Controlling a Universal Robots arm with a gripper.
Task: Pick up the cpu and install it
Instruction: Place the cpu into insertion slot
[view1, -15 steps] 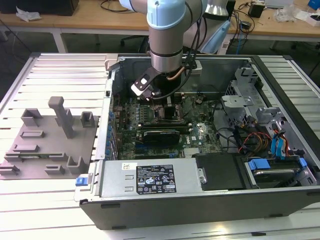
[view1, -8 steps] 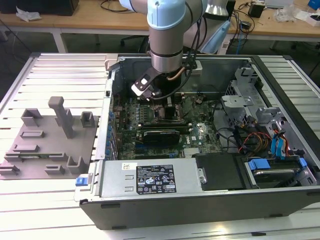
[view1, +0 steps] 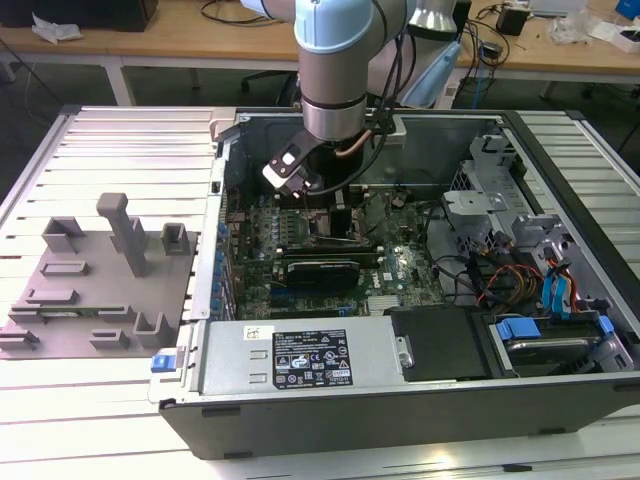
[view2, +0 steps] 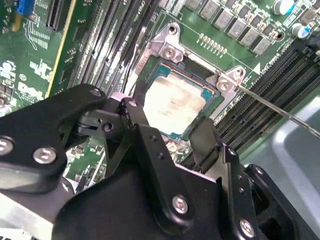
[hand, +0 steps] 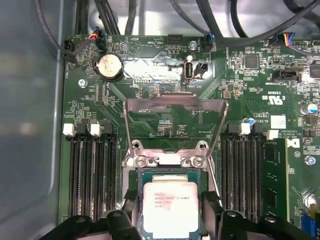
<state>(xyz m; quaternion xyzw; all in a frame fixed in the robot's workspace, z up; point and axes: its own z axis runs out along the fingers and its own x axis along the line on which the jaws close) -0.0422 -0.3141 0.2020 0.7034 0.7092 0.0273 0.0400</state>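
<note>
The cpu (hand: 170, 206), a pale silvery square chip, lies flat in the socket (hand: 167, 161) on the green motherboard (hand: 90, 107). In the second wrist view the cpu (view2: 172, 100) sits inside the metal-cornered socket frame (view2: 170, 50). My gripper (hand: 170, 200) is directly over it, and its black fingers (hand: 131, 202) stand open on two opposite sides of the chip. The socket's metal load plate (hand: 172, 102) stands swung open. In the exterior view my gripper (view1: 320, 205) reaches down into the open computer case (view1: 300, 370).
Rows of memory slots (hand: 90, 175) flank the socket on both sides. A thin metal lever (view2: 280, 112) juts out beside it. A graphics card (view1: 320, 270), cables and drive bays (view1: 540, 290) crowd the case. A grey fixture block (view1: 100, 280) sits at the exterior view's left.
</note>
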